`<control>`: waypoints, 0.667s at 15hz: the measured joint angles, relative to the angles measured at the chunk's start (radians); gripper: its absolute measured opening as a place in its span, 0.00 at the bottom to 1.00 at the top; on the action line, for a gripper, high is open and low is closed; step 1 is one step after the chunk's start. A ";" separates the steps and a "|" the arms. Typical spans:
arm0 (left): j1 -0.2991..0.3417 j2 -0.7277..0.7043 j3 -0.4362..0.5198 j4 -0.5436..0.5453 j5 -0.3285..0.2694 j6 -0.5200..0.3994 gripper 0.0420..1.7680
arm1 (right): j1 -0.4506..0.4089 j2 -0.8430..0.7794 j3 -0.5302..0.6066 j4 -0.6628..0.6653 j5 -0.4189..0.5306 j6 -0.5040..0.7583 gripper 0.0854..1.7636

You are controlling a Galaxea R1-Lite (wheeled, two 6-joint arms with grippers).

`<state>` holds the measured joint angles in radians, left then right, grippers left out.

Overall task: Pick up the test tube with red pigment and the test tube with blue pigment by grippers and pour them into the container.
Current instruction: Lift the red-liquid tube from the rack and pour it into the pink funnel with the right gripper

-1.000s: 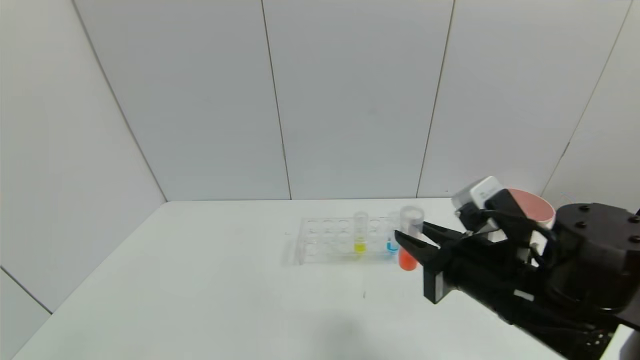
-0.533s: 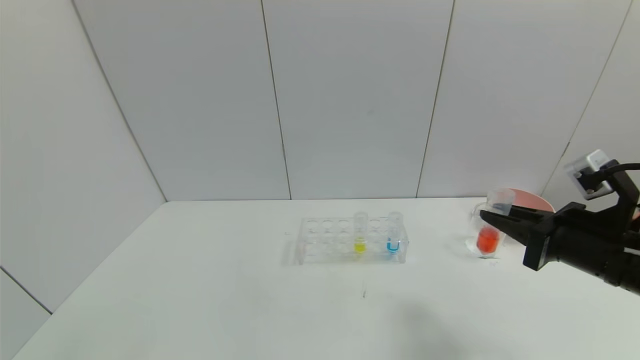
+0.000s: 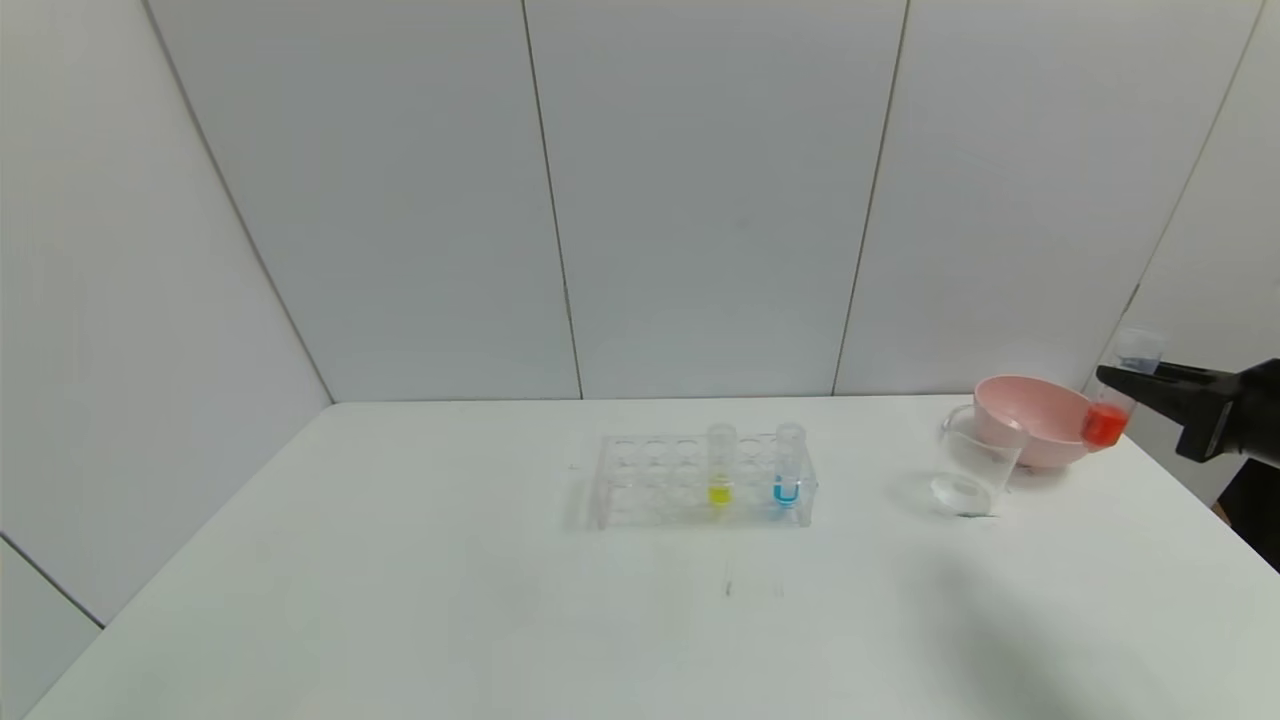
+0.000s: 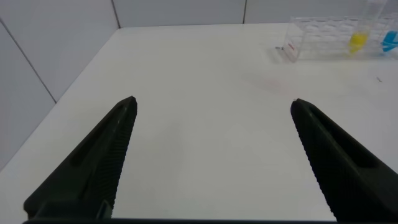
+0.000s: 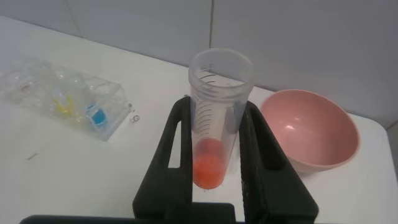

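Note:
The test tube with red pigment (image 3: 1106, 424) hangs nearly upright at the far right, above the table beside the pink bowl, with my right gripper (image 3: 1126, 378) shut on its upper part. The right wrist view shows the same tube (image 5: 211, 165) clamped between the black fingers (image 5: 177, 143). The test tube with blue pigment (image 3: 788, 472) stands in the clear rack (image 3: 640, 480) at the table's middle. The glass container (image 3: 975, 465) stands between the rack and the bowl, left of the held tube. My left gripper (image 4: 212, 101) stays open over bare table, well away from the rack (image 4: 323, 37).
A pink bowl (image 3: 1035, 420) sits just behind the container, close to the held tube. A tube with yellow liquid (image 3: 720, 468) stands in the rack beside the blue one. The table's right edge (image 3: 1215, 520) runs below my right arm.
My right gripper has carried the red tube from the rack to the right, past the container, and higher, to beside the pink bowl. The rack and other tubes have not moved.

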<state>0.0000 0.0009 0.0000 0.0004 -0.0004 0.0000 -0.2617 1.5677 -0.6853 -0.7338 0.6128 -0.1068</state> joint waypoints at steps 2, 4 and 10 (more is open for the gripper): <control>0.000 0.000 0.000 0.000 0.000 0.000 1.00 | -0.066 0.073 -0.068 -0.001 0.018 -0.016 0.25; 0.000 0.000 0.000 0.000 0.000 0.000 1.00 | -0.109 0.146 -0.138 -0.002 0.022 -0.053 0.25; 0.000 0.000 0.000 0.000 0.000 0.000 1.00 | -0.117 0.307 -0.262 0.001 0.026 -0.238 0.25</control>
<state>0.0000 0.0009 0.0000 0.0004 -0.0004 0.0000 -0.3789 1.8751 -0.9472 -0.7328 0.6385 -0.3449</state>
